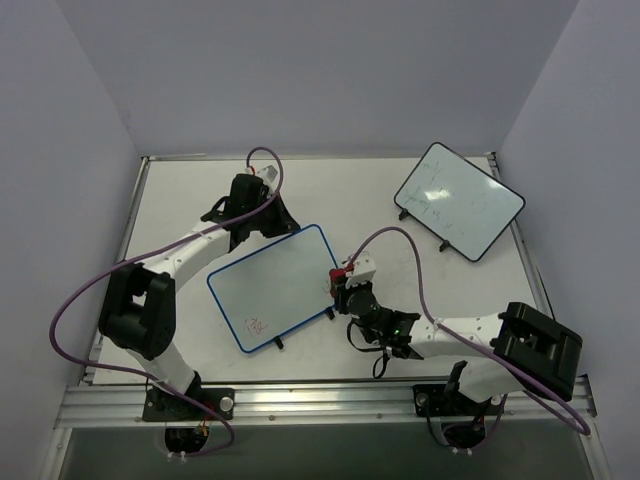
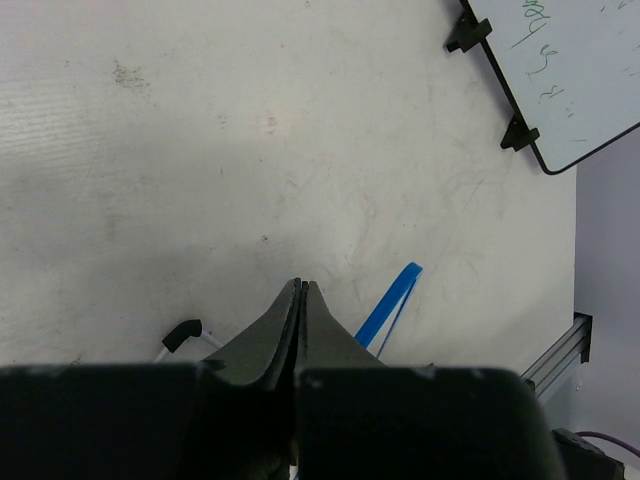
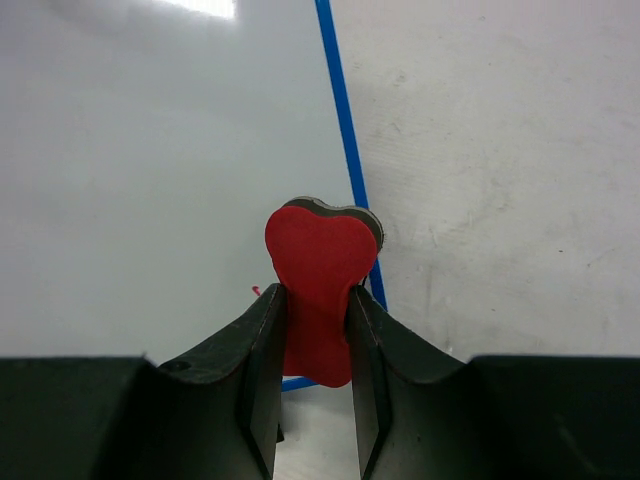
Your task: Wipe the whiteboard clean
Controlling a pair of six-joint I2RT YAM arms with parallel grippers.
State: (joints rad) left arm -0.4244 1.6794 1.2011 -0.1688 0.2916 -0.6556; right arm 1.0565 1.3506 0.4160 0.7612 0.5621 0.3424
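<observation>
The whiteboard (image 1: 275, 285) with the blue rim lies tilted in the middle of the table, red scribbles (image 1: 257, 324) near its near corner. My right gripper (image 1: 342, 288) is at the board's right edge, shut on a red heart-shaped eraser (image 3: 318, 270). In the right wrist view the eraser's head hangs over the blue rim (image 3: 340, 110), and a tiny red mark (image 3: 255, 290) shows beside the left finger. My left gripper (image 2: 301, 285) is shut on nothing, by the board's far edge (image 1: 262, 230). A strip of blue rim (image 2: 390, 305) and a black foot (image 2: 182, 333) show beside its fingers.
A second whiteboard (image 1: 458, 200) with a black rim and faint dark marks lies at the back right, also seen in the left wrist view (image 2: 570, 70). Purple cables loop from both arms. Grey walls close in the table on three sides.
</observation>
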